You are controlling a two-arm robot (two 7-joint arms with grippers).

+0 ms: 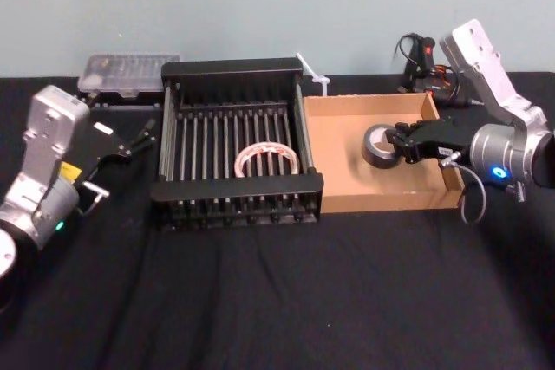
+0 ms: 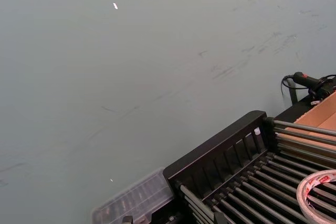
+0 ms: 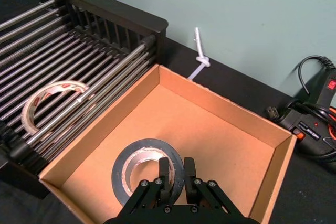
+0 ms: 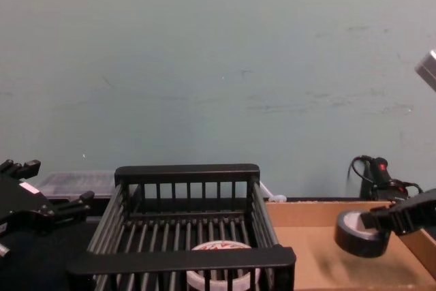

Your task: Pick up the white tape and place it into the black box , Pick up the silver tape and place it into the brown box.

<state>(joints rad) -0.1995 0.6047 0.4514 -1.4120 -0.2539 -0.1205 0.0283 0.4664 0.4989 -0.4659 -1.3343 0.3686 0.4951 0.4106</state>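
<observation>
Right gripper (image 1: pixel 401 142) is the one doing stuff here. The arm comes in from the right edge of the table, elbow up toward the back wall, forearm bent round so the black fingers point left over the brown box (image 1: pixel 347 194). Its fingers are pinched on the near wall of the silver tape (image 1: pixel 379 145): the right wrist view shows one finger inside the ring and one outside, clamped on the roll (image 3: pixel 148 171). From the chest view the silver tape (image 4: pixel 359 233) hangs at the tip of the gripper (image 4: pixel 371 221), tilted, and looks to be off the cardboard floor rather than resting on it, though I can't be totally sure from that angle.

White tape (image 1: pixel 267 160) is lying flat on the slatted floor of the black box (image 1: pixel 234 188), toward the near right part of it, red print on the inner core visible. Same ring peeks between the bars in the right wrist view (image 3: pixel 52 100) and at the corner of the left wrist view (image 2: pixel 318 196).

Left gripper (image 1: pixel 139 136) sits just off the left side of the black box, arm coming up from the lower left, wrist angled so the fingers aim at the crate. Fingers are spread apart with nothing between them.

Black box and brown box stand side by side, walls touching. Behind the crate's left corner there's a clear plastic case (image 1: pixel 128 72), and behind the cardboard tray a black tool with cables (image 1: pixel 420 58)
</observation>
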